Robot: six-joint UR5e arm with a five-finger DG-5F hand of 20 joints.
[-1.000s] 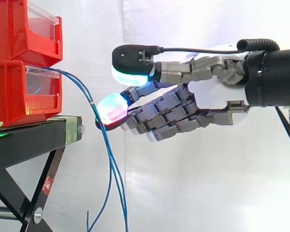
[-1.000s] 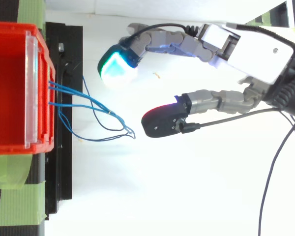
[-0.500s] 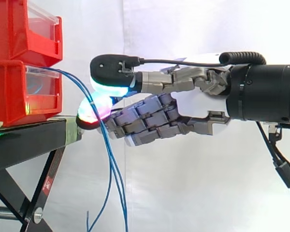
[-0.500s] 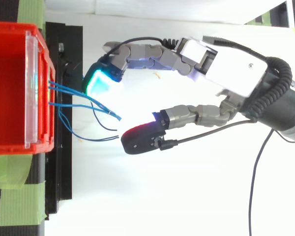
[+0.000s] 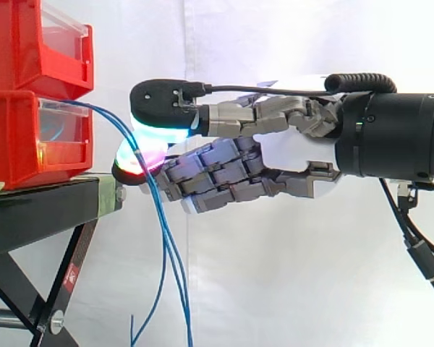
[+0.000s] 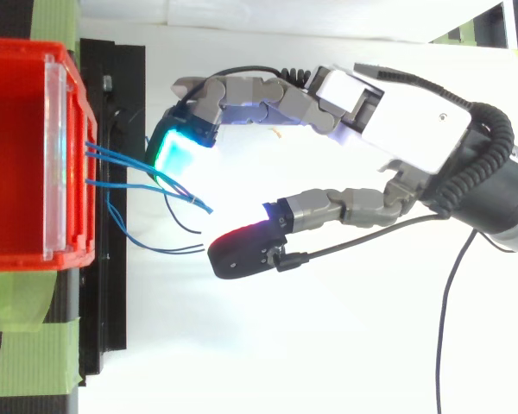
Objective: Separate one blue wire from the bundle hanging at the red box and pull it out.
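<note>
Side view — the hand point(image 5: 293, 155) reaches in from the right edge to the blue wires point(image 5: 161, 231), which leave the front of the lower red box point(image 5: 14, 144) at the left and hang down past the edge of the black stand point(image 5: 43, 210) to the bottom of the frame. A second red bin point(image 5: 29, 43) sits stacked above the box, at the upper left. You see a dark-backed fingertip point(image 5: 163, 108) above the wires and a magenta-red pad point(image 5: 134, 163) just below it, where the strands bend downward; the other fingers reach forward below the palm.

Top view — the same hand point(image 6: 406, 121) enters from the right. Its green-glowing pad point(image 6: 174, 155) lies against the upper strands of the wires point(image 6: 129, 177) near the box wall point(image 6: 69, 155), while the dark pad point(image 6: 242, 254) stands apart, lower in the frame, just beside the loose wire ends. The bundle lies between the two pads, and they have not closed on any strand: the hand is released, spread around the wires. Green tape point(image 6: 26, 345) marks the lower left corner.
</note>
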